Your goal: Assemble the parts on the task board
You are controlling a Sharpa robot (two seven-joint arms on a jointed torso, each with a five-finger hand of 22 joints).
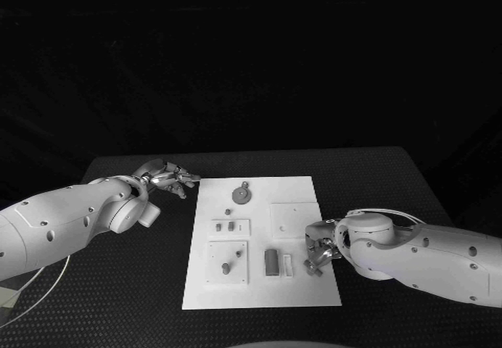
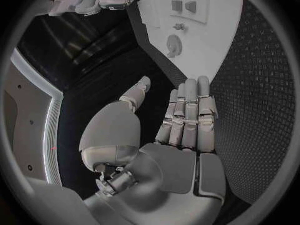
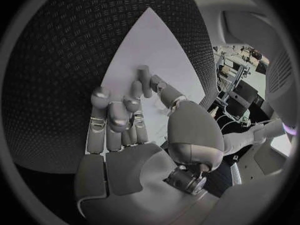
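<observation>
The white task board (image 1: 303, 290) lies in the middle of the black table. On it are a round piece with a tab (image 1: 241, 194), two small pieces (image 1: 224, 227) in a raised square, a dark block (image 1: 272, 262) and a pale slim piece (image 1: 286, 264). My right hand (image 1: 317, 254) is over the board's right edge, fingers bent down to the surface. In the right wrist view that hand (image 3: 125, 120) has its thumb close to one fingertip above the board (image 3: 144, 45); whether anything is pinched there is unclear. My left hand (image 1: 167, 177) hovers off the board's far left corner, empty, fingers straight (image 2: 181, 130).
A plain square plate (image 1: 293, 217) sits on the board's right half, and a lower left square (image 1: 227, 262) carries two small pieces. The left wrist view shows the board (image 2: 212, 40), the round piece (image 2: 174, 45) and my right hand (image 2: 94, 1) beyond it.
</observation>
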